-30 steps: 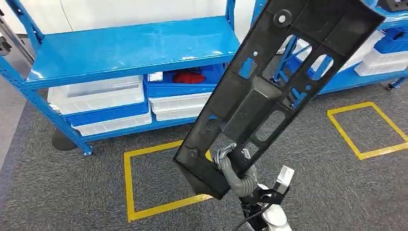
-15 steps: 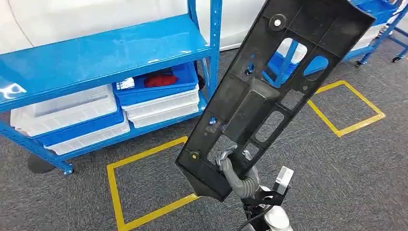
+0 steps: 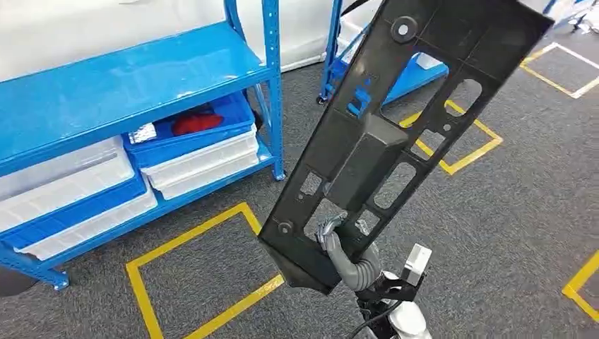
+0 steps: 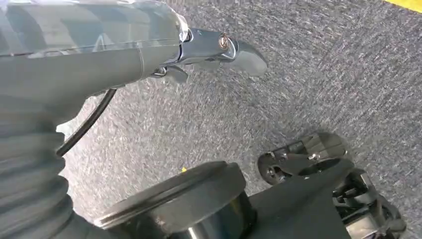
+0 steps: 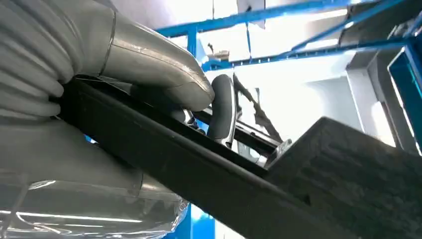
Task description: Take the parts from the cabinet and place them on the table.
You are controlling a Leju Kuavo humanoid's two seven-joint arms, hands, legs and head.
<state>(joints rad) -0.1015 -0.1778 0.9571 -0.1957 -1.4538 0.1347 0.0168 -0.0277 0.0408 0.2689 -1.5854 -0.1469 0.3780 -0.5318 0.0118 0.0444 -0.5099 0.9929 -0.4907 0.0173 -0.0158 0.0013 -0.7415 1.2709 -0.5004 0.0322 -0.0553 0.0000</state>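
Right now my right hand [image 3: 347, 248] grips the lower end of a long black plastic panel [image 3: 395, 127], which slants up and away from it. My left hand [image 4: 199, 50] hangs over grey carpet [image 4: 308, 74], holding nothing, fingers apart.

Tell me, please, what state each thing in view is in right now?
black plastic part: held up, tilted, off the floor.
right hand: grips the part's lower end.
left hand: holds nothing, over the carpet.
blue bin: on the lower shelf, holds something red.

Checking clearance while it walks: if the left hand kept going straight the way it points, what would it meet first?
Probably just the grey carpet: beyond the left hand that view shows nothing else, though depth is hard to judge.
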